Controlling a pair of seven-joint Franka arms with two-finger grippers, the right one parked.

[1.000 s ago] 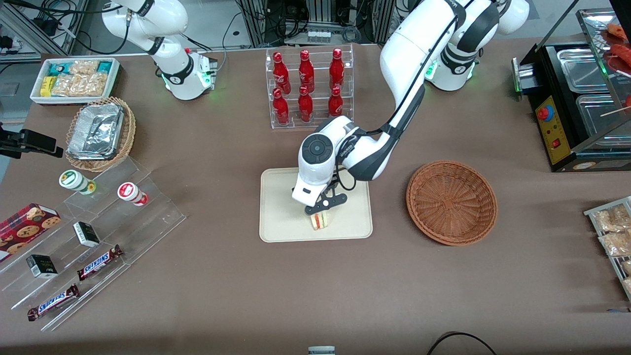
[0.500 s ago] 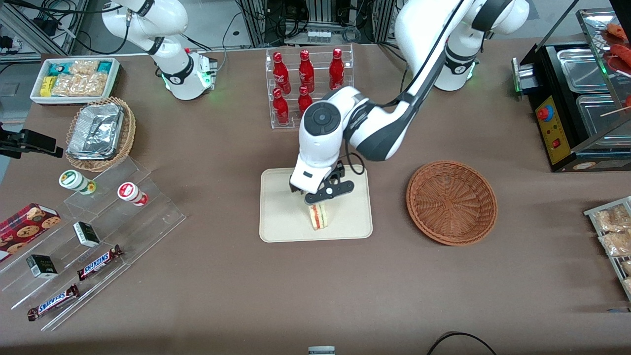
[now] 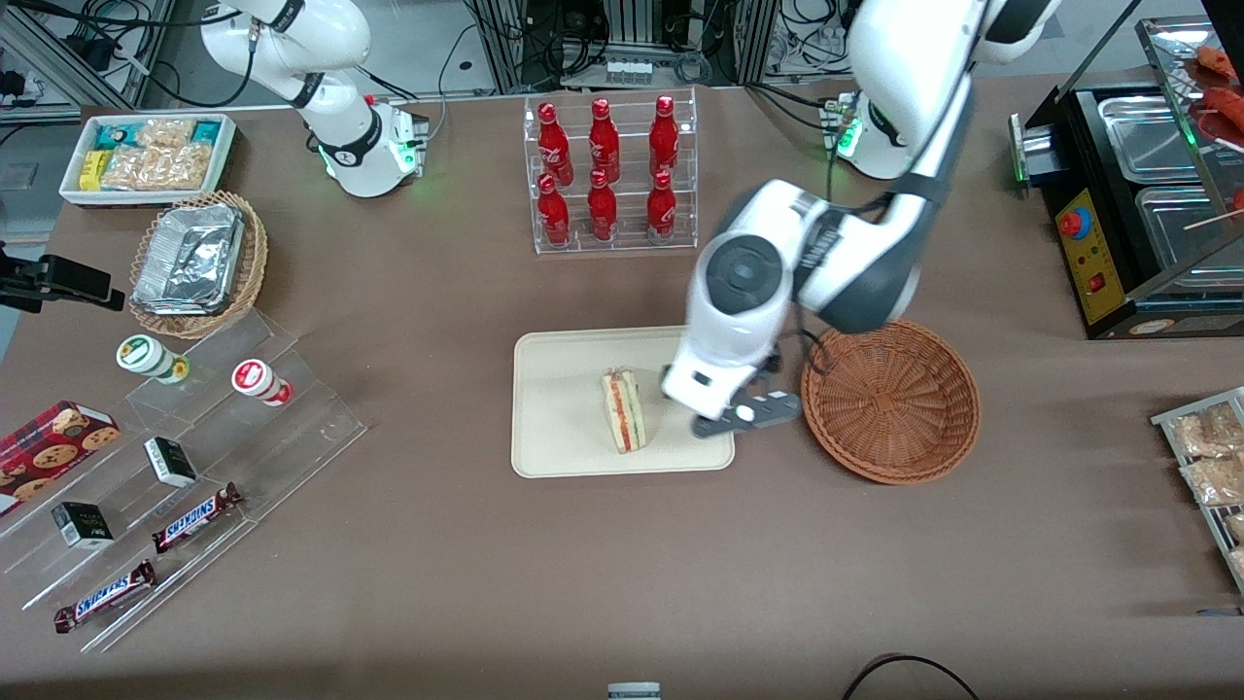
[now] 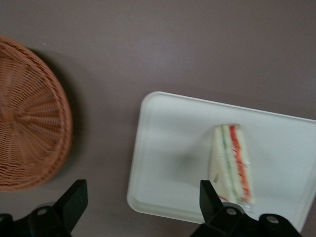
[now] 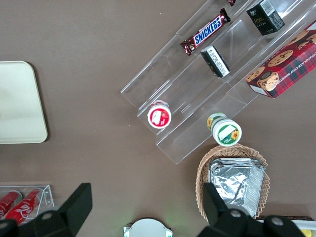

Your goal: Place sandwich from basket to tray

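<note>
- The sandwich [image 3: 622, 409] lies on the tray [image 3: 559, 389], about midway between the tray's two short edges, its red, orange and green layers facing up toward the front camera. It touches nothing but the tray.
- The basket [image 3: 889, 399] sits just beside the tray, toward my working arm's end of the bench [image 3: 622, 544], and I see nothing left in it.
- My end effector [image 3: 746, 414] hangs above the tray's edge nearest the basket, clear of the sandwich. In the wrist view its fingers [image 4: 74, 200] stand wide apart and hold nothing.
- By my reading the placing is done: the sandwich is out of the basket and resting on the tray. All that remains is to get my arm clear of the tray.
- Writing I can read: two chocolate bars [image 3: 197, 515] on the clear stepped rack near the parked arm's end of the bench say "SNICKERS".
- The red bottles [image 3: 603, 160] in their clear stand carry white script too small for me to read.
- The red plaid box [image 3: 53, 442] shows pictures of chocolate-chip cookies; I cannot make out its lettering, nor that on the small dark cartons [image 3: 170, 460].
</note>
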